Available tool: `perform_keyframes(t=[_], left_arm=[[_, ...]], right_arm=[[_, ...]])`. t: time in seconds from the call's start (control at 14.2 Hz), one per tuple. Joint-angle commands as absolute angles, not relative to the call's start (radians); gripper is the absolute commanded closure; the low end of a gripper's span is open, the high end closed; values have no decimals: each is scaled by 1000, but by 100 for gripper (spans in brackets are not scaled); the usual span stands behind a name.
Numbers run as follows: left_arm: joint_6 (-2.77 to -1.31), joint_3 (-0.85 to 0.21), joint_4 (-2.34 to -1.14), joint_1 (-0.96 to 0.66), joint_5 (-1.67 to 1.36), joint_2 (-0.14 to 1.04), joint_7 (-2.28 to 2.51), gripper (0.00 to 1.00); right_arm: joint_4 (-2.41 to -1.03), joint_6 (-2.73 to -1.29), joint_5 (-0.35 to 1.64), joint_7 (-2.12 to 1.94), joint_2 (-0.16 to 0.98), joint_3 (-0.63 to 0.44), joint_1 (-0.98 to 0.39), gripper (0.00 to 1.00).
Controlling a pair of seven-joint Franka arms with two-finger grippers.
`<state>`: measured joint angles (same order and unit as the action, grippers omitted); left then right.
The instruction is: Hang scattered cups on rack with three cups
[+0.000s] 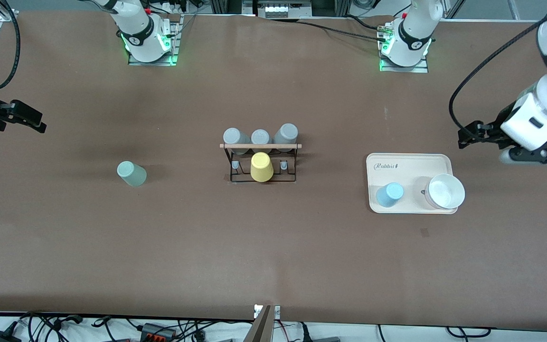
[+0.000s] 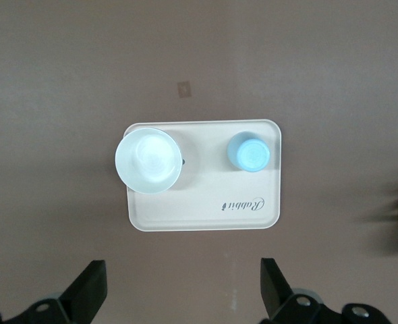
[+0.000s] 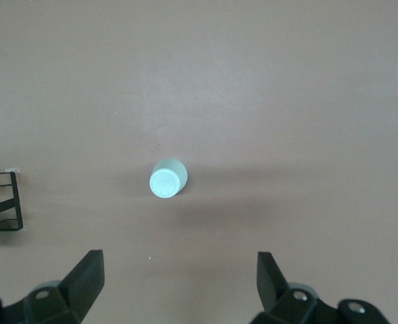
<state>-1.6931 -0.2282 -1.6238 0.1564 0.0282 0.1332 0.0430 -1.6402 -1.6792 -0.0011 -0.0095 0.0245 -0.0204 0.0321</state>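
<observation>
Cups are the business in hand, and we judge the task has not properly begun, for both scattered cups sit untouched. We take the rack [image 1: 260,160] at the table's middle as our landmark: a yellow cup [image 1: 261,167] sits on its nearer side and three grey cups [image 1: 260,138] along its farther side, with short pegs free either side of the yellow one. The mint green cup [image 1: 131,173] stands upside down on the bare table, well apart from the rack toward the right arm's end. The light blue cup [image 1: 389,194] stands upside down on the beige tray [image 1: 411,159], well apart from the rack toward the left arm's end, beside a white bowl [image 1: 445,191]. We see the right gripper [image 3: 179,287] held high over the table near the mint cup, fingers spread and empty; the left gripper [image 2: 184,290] hangs by the tray's edge, fingers likewise spread and empty. Next, we reckon, each arm must descend over its cup and close on the tapered wall. On the tray we read "Rabbit".
</observation>
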Motion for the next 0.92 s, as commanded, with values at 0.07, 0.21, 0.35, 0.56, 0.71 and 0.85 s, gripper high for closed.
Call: perform_keyframes(t=[0.07, 0.21, 0.35, 0.56, 0.71, 0.85], left_arm=[[-1787, -241, -1591, 147, 14, 296, 9, 0], [-1863, -241, -1600, 129, 8, 388, 11, 0], [-1945, -241, -1621, 117, 6, 448, 78, 0], [-2009, -244, -1637, 87, 6, 500, 208, 0], [-2084, -244, -1676, 89, 6, 523, 221, 0], [-2173, -244, -1733, 84, 8, 522, 244, 0]], right_arm=[[-1623, -1672, 14, -12, 32, -20, 34, 0], [-1621, -1666, 12, -21, 35, -20, 35, 0], [-1621, -1664, 12, -25, 35, -20, 34, 0], [-1620, -1672, 9, -23, 41, -20, 38, 0], [-1621, -1666, 11, -25, 43, -23, 44, 0], [-1620, -1670, 11, -25, 48, -26, 44, 0]])
